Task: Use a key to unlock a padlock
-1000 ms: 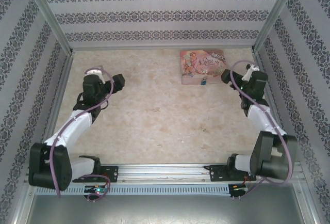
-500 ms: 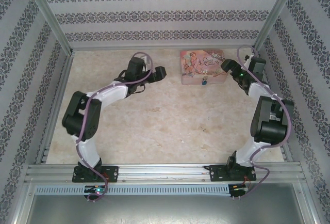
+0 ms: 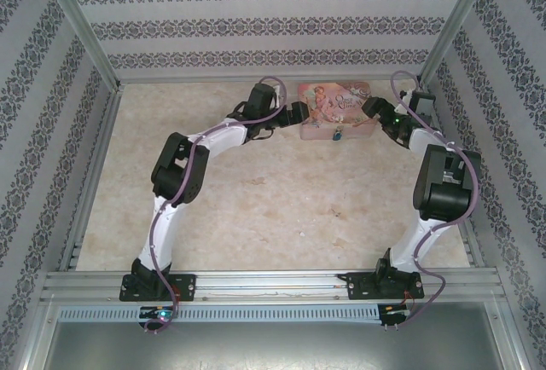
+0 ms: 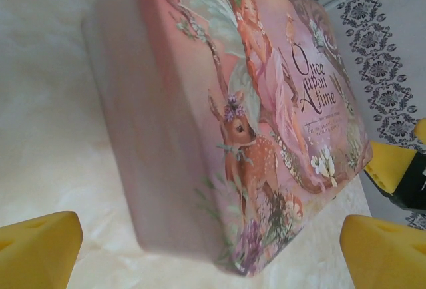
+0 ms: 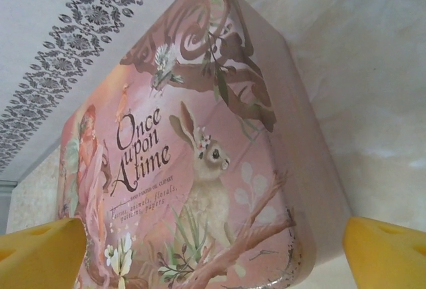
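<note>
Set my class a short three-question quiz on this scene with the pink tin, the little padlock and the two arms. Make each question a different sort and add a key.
1. True or false: the left claw and the right claw both stand open, one at each side of the pink tin.
2. Choose one: in the top view the padlock sits A) on the tin's lid; B) at the tin's near edge; C) beside the left arm's base.
3. Fill in: the lid reads "Once upon a ____".
Key: 1 true; 2 B; 3 time.
</note>
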Robot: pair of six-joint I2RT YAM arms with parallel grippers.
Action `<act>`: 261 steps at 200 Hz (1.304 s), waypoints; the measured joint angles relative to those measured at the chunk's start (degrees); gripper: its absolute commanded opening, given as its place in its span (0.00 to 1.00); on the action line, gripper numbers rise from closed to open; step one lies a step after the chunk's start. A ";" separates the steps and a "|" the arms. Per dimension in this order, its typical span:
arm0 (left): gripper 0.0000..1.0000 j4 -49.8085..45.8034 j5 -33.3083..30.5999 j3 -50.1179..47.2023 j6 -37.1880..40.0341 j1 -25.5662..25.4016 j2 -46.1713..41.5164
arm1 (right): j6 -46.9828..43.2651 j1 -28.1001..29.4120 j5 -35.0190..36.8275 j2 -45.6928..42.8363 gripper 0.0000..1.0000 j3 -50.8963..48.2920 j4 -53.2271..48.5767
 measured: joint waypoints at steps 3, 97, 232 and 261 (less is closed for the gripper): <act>1.00 -0.24 0.11 0.61 -0.13 -0.09 0.37 | -0.02 0.00 -0.11 0.22 0.98 0.15 -0.04; 1.00 -5.14 2.47 15.76 -1.90 -1.62 10.19 | -1.75 0.44 -4.81 3.87 0.98 5.18 -2.25; 1.00 -4.85 -0.85 6.14 -1.40 -1.84 3.69 | -4.48 4.15 -5.60 -2.21 0.96 -2.58 -2.01; 1.00 -3.15 -3.32 -3.69 -1.38 -1.33 -2.67 | -4.13 8.24 -3.61 -6.21 0.96 -7.41 -0.92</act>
